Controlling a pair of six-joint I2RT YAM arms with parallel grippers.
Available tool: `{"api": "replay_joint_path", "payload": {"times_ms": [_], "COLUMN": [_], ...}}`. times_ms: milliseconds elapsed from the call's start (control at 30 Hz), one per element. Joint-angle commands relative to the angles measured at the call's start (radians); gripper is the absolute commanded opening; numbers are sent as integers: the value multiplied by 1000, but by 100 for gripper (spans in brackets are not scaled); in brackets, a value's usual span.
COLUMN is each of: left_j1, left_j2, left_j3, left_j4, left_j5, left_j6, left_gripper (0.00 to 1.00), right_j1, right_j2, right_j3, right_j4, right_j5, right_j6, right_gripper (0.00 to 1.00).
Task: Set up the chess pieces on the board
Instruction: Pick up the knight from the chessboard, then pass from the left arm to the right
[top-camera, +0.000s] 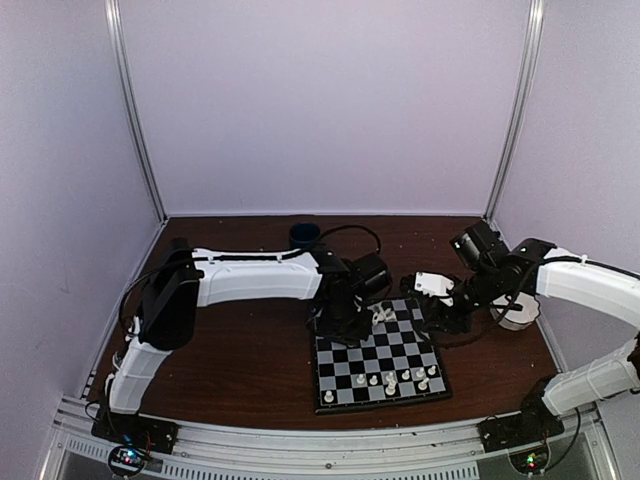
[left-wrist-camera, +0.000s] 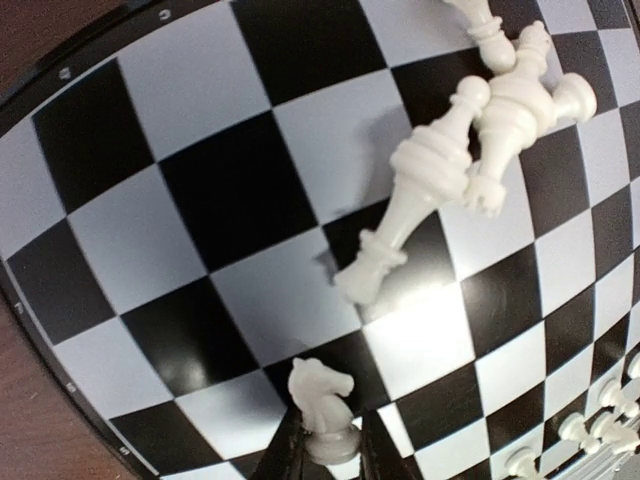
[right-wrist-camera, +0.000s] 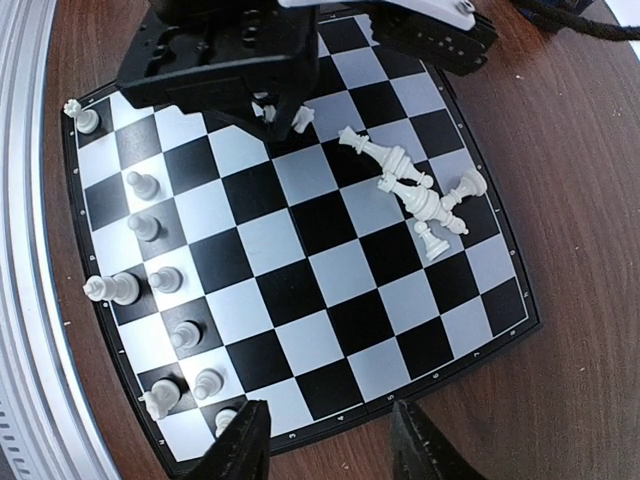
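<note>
Standing pieces (right-wrist-camera: 145, 228) line the board's (right-wrist-camera: 338, 272) near edge. Over its right rim the right gripper (right-wrist-camera: 330, 445) hangs, jaws spread. Farther in, the left gripper (left-wrist-camera: 325, 455) pinches an upright knight (left-wrist-camera: 322, 395) at its base. Its likely home row lies toward the bases, and the toppled pieces (left-wrist-camera: 470, 130) lie flat just to its right.

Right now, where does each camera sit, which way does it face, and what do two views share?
Top external: above and behind the bases, facing down at the board; left arm and right arm show.
Left wrist: close over the board, facing down; left hand grips a knight.
Right wrist: higher over the board, facing down; open right hand shows, left arm beyond.
Both wrist views share the fallen pieces.
</note>
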Motion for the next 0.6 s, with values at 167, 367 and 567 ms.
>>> {"api": "replay_joint_path", "payload": {"times_ms": [167,367,567], "left_j1": [-39,-80,-131], "left_j2": [-299,-488,-583], "left_j3": [-248,-494,-609], "left_j4": [232,543,710], "left_j5": [-72,-131,-191], "left_j6": [202,375,501], "left_gripper": [15,17,17], "right_j1": [-35,-80,-83], "right_j2": [-21,100,266], "right_j3": [126,289,440], "right_j4": [6,-126,-282], "right_j5": [9,-186,-411], "right_j6": [92,165,211], "right_gripper": [42,42,44]}}
